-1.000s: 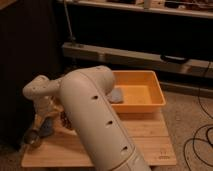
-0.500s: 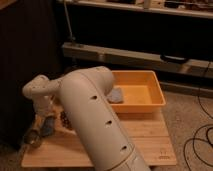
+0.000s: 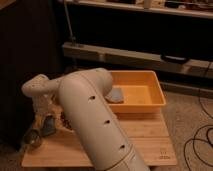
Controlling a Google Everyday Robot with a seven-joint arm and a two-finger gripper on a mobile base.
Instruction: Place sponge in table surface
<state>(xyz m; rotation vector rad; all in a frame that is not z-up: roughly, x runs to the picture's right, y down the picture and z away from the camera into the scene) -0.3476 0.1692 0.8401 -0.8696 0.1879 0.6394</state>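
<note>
One white arm (image 3: 95, 120) is filling the foreground of the camera view, running up from the bottom edge, bending near the centre and reaching out to the left. Its perforated shell is hiding the middle of the wooden worktop (image 3: 145, 137).

At the left end of the arm, the wrist is pointing downward and the gripper (image 3: 44, 122) is hanging low over the left part of the worktop, close to the board. Its grasp state cannot be told, because the lower part of the tool is merging with shadow. A small bluish patch (image 3: 48, 126) is showing at the gripper's lower end, and what it belongs to cannot be told. A round brownish object (image 3: 31, 136) is sitting just beside it, near the front left corner of the board.

An orange bin (image 3: 142, 95) is standing on the back right part of the worktop. The sponge (image 3: 116, 95), a blue-grey pad, is lying inside the bin against its left end, with the arm covering its left edge. It is resting on the bin floor, well apart from the gripper and not on the bare wood.

Behind the worktop, a low pale rail (image 3: 130, 55) is running across a dark shelving unit. Speckled floor (image 3: 190, 120) is showing at the right, where a dark cable (image 3: 197, 145) is looping beside the board.
</note>
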